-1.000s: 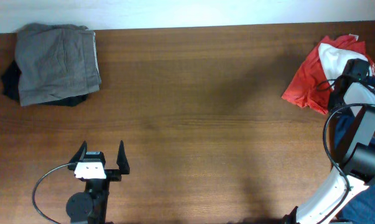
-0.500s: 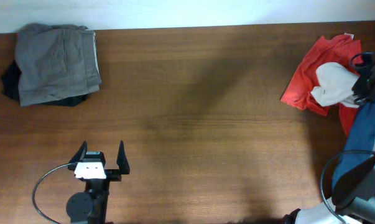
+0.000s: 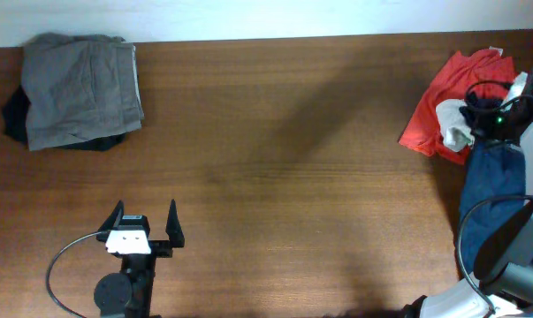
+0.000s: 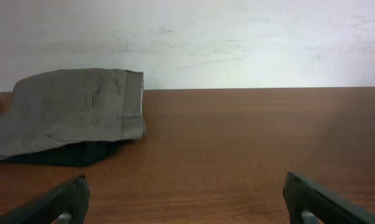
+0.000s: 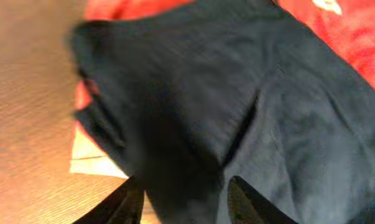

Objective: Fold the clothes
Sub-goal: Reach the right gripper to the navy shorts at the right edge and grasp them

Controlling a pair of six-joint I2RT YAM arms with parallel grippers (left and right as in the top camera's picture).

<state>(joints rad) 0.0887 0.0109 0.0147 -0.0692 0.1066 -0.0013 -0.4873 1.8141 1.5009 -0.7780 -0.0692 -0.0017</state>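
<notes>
Garment (image 5: 287, 112), navy, under open right gripper (image 5: 184, 186), red cloth (image 3: 438, 97) beside

The left arm (image 3: 125, 287) is black, with a white block (image 3: 127, 237) behind two pointed black fingers (image 3: 173, 216) and a thin grey cable (image 3: 49, 276) looping from it. The right arm (image 3: 513, 243) has dark grey and white links, a black cable (image 3: 461, 234) arcing alongside and a small green light (image 3: 498, 121). Its fingers are black too.

Smooth brown wood-grain desk (image 3: 293, 194) with faint sheen, matt woven grey cloth (image 3: 79, 88) at far left corner, soft red cloth (image 3: 432, 110), matt navy cloth (image 5: 249, 106)
</notes>
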